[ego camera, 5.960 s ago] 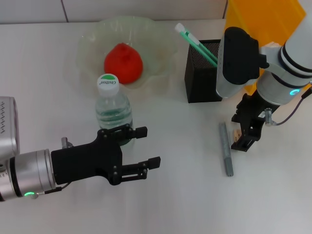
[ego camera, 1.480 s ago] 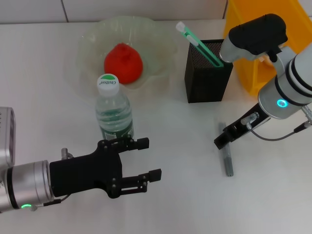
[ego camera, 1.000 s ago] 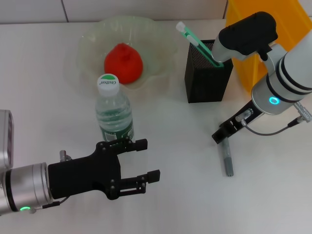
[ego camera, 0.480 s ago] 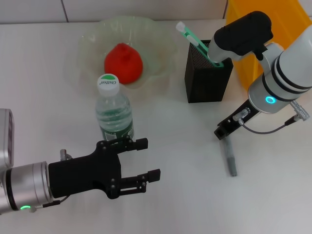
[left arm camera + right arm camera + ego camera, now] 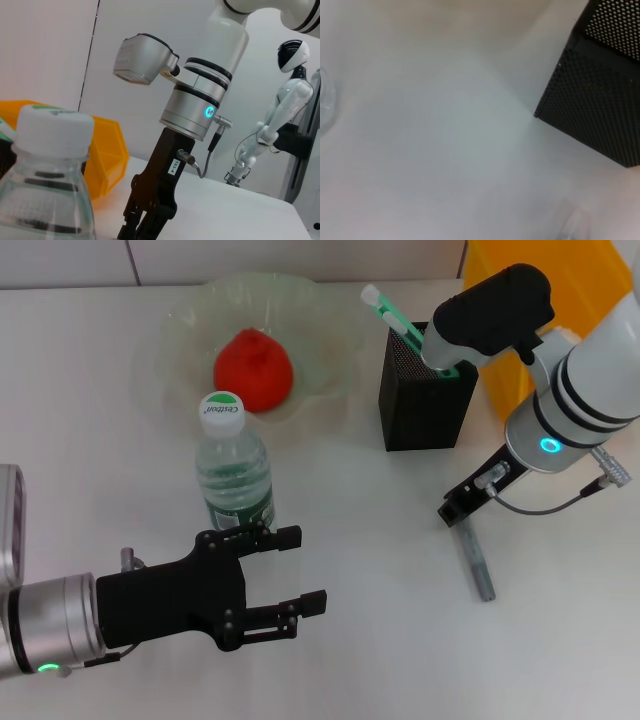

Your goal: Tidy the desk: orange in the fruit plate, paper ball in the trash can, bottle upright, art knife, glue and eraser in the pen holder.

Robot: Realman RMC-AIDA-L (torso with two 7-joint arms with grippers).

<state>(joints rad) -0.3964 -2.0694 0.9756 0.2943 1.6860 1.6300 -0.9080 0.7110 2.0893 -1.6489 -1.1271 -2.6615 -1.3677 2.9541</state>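
The slim grey art knife (image 5: pixel 476 562) lies flat on the white desk, its long axis running away from the right gripper (image 5: pixel 459 508), which sits low at its upper end; whether it grips cannot be told; the left gripper (image 5: pixel 290 570), spread wide and empty, is farther off

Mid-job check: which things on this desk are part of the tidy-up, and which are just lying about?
Part of the job:
red-orange fruit in the pale green fruit plate
clear plastic bottle with white cap, upright
black mesh pen holder
grey art knife on the desk, at the right claw

Lying about:
yellow bin
green-and-white pen in the holder
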